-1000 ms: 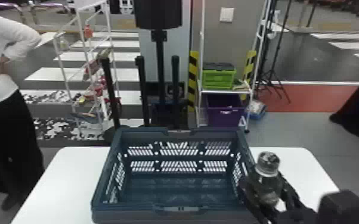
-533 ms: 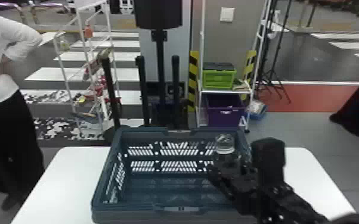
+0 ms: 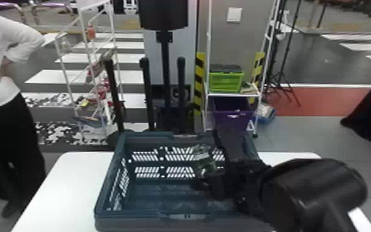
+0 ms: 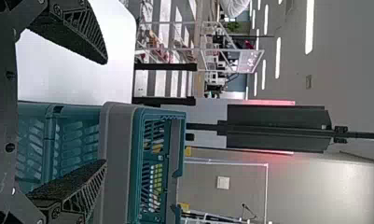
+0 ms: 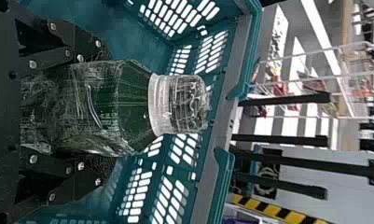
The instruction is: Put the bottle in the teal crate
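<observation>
The right pincer [image 3: 208, 179] is grasping the bottle [image 3: 201, 158] inside the teal crate [image 3: 132, 213], and the left pincer [image 4: 105, 112] is spread.

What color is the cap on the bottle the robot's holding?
Clear and colorless; the cap shows best in the right wrist view.

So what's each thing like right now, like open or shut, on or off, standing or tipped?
Bottle: gripped, top end up
Teal crate: unfolded, upright, open-topped
Right end effector: closed on the bottle
Left end effector: open, nothing between its fingers
Purple bin: upright, open-topped
Ceiling lights: on
Tripod: standing, legs spread
</observation>
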Robot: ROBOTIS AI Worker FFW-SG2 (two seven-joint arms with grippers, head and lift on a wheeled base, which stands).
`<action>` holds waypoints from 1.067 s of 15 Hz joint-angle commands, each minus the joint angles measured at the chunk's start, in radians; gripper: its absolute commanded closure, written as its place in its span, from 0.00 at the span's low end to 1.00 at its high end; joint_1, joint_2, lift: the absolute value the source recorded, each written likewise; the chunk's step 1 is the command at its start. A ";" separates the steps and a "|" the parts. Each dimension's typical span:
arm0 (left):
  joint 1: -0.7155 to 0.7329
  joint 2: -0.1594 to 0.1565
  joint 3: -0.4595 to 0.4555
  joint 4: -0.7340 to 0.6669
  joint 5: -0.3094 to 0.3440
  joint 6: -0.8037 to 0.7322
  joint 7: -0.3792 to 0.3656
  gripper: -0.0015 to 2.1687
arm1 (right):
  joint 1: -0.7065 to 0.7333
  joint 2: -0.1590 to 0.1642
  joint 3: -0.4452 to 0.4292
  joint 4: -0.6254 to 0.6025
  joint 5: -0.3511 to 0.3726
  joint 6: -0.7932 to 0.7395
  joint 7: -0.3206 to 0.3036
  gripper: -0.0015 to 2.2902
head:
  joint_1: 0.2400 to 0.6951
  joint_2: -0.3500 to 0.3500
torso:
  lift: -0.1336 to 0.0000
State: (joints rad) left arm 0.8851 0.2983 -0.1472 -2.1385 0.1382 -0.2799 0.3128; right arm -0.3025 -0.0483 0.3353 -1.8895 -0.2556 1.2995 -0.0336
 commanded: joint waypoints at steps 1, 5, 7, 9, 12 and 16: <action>-0.003 0.001 0.000 0.000 0.001 0.000 0.000 0.06 | -0.083 0.039 0.008 0.142 -0.013 0.001 0.000 0.92 | 0.57 0.50 | 1.00; -0.005 0.001 0.008 0.002 0.012 0.000 -0.001 0.06 | -0.195 0.049 0.033 0.352 -0.034 -0.012 0.001 0.92 | 0.57 0.50 | 1.00; -0.005 0.001 0.015 0.003 0.020 0.000 -0.001 0.06 | -0.224 0.049 0.039 0.432 -0.039 -0.039 0.001 0.92 | 0.57 0.50 | 1.00; -0.006 -0.001 0.020 0.008 0.024 0.000 -0.003 0.06 | -0.245 0.049 0.045 0.503 -0.060 -0.101 0.008 0.91 | 0.57 0.50 | 1.00; -0.006 -0.001 0.029 0.012 0.029 0.000 -0.008 0.06 | -0.270 0.049 0.060 0.583 -0.090 -0.183 0.015 0.91 | 0.57 0.50 | 1.00; -0.005 -0.001 0.032 0.015 0.032 -0.006 -0.009 0.06 | -0.276 0.049 0.060 0.596 -0.093 -0.186 0.040 0.42 | 0.57 0.50 | 1.00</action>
State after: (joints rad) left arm 0.8803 0.2976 -0.1153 -2.1238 0.1691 -0.2838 0.3042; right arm -0.5772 -0.0030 0.3957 -1.2949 -0.3454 1.1137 0.0052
